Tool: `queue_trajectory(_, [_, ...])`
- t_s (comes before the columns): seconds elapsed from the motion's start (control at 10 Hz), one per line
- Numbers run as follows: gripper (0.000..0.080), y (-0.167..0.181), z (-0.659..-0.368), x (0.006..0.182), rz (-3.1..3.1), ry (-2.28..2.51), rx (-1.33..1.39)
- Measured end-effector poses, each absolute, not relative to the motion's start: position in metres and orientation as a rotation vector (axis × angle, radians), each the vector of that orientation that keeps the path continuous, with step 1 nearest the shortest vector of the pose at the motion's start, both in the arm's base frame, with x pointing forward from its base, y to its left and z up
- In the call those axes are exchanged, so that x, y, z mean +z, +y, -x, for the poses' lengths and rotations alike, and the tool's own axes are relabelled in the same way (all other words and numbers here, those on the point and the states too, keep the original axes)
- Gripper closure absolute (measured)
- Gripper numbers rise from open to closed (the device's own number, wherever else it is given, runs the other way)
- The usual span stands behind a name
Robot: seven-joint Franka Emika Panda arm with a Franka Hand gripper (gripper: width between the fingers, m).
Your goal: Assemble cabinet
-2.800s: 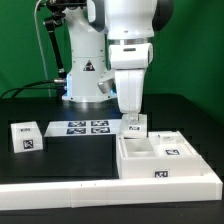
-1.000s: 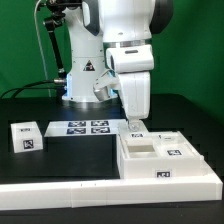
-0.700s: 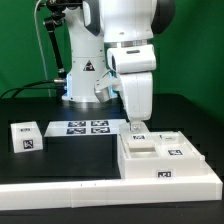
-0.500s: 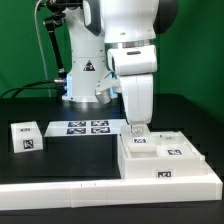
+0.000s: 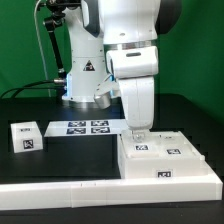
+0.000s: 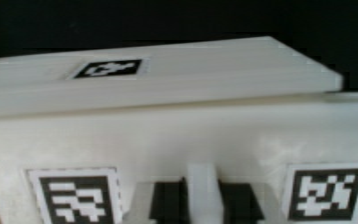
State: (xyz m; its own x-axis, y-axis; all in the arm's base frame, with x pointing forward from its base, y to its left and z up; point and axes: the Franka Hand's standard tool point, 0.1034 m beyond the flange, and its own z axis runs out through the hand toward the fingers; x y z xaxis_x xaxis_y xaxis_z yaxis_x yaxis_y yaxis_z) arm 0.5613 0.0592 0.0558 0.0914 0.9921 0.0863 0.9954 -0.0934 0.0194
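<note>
- One cabinet sits on the black tabletop, with three tags showing.
- One small white block lies well apart.
- One tool is down at the cabinet's top; I cannot tell if it grips.

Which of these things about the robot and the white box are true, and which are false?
1. The gripper is down low, right at the white box. True.
2. The small white block sits on top of the white box. False: it lies by itself on the table, far off at the exterior view's left.
3. The table is black. True.
4. The marker board is held up in the air. False: it lies flat on the table in front of the robot's base.
5. The small white block has a black-and-white tag on it. True.
</note>
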Motion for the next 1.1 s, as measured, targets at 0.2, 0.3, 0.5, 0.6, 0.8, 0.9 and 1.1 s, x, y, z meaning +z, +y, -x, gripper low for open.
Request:
queue_trajectory(0.2, [0.0728, 0.058, -0.571, 0.056, 2.283, -2.083, -0.104])
queue_trajectory(0.3, [0.0728, 0.058, -0.576, 0.056, 2.282, -2.083, -0.104])
queue_trajectory(0.5, [0.0728, 0.058, -0.579, 0.056, 2.276, -2.092, -0.099])
queue_trajectory(0.6, [0.0728, 0.058, -0.579, 0.056, 2.273, -2.093, -0.094])
queue_trajectory(0.8, [0.0728, 0.058, -0.579, 0.056, 2.273, -2.083, -0.077])
queue_trajectory(0.9, [0.0728, 0.058, -0.579, 0.056, 2.276, -2.079, -0.076])
queue_trajectory(1.1, [0.0728, 0.057, -0.579, 0.059, 2.278, -2.081, -0.078])
